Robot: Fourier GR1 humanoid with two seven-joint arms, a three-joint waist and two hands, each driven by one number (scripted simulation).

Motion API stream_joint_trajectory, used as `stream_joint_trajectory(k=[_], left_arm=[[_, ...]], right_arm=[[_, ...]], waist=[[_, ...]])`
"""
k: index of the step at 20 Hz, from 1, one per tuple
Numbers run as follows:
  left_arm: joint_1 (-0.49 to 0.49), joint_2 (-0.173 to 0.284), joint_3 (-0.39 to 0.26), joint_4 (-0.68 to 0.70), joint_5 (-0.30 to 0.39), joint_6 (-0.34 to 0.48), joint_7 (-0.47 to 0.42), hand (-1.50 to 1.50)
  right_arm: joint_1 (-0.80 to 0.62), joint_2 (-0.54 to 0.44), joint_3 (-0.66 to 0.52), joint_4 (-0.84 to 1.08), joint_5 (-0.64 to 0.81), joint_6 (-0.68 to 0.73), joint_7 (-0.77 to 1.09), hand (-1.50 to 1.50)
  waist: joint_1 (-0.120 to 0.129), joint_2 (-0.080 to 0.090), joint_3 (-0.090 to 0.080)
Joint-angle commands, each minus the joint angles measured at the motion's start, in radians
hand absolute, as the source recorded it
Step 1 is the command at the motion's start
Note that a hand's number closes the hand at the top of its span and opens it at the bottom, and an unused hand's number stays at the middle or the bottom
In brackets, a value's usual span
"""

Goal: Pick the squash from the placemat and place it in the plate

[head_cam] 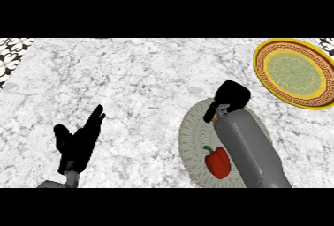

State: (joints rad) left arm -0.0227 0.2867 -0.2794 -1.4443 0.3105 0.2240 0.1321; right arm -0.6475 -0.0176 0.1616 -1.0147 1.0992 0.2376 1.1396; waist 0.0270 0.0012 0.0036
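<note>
The right hand [231, 98] is hanging over the far end of the round placemat [190, 137], its back turned up and its fingers curling downward. Whether they are closing on anything cannot be told, as the hand is hiding what lies beneath it. Only a small yellowish sliver is peeking out beside the wrist, possibly the squash [214, 118], too little to describe. One red bell pepper [218, 161] is lying on the mat's near part, beside the forearm. One yellow-rimmed plate [295, 73] is sitting apart at the far right. The left hand [79, 142] is held open at the lower left, fingers up, above the marble counter [130, 79].
</note>
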Motion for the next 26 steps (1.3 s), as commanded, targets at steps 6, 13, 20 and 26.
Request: stream_joint_trajectory(k=[6,13,20,26], left_arm=[[-0.032,-0.001,-0.026,-0.010,-0.002,-0.032,0.014,0.00],[-0.065,-0.010,-0.053,-0.016,-0.015,-0.044,0.030,0.00],[-0.074,-0.019,-0.059,-0.004,-0.024,-0.043,0.025,0.00],[-0.080,-0.019,-0.052,0.007,-0.017,-0.046,0.037,0.00]], right_arm=[[-0.253,-0.138,-0.300,0.069,0.084,-0.257,0.186,1.50],[-0.364,-0.272,-0.315,0.113,0.338,-0.398,0.202,1.50],[-0.405,-0.335,-0.399,0.111,0.518,-0.540,0.270,1.50],[-0.400,-0.340,-0.483,0.079,0.644,-0.664,0.303,1.50]], waist=[[0.078,0.069,-0.004],[0.128,0.083,-0.006],[0.131,0.083,-0.003],[0.120,0.080,0.000]])
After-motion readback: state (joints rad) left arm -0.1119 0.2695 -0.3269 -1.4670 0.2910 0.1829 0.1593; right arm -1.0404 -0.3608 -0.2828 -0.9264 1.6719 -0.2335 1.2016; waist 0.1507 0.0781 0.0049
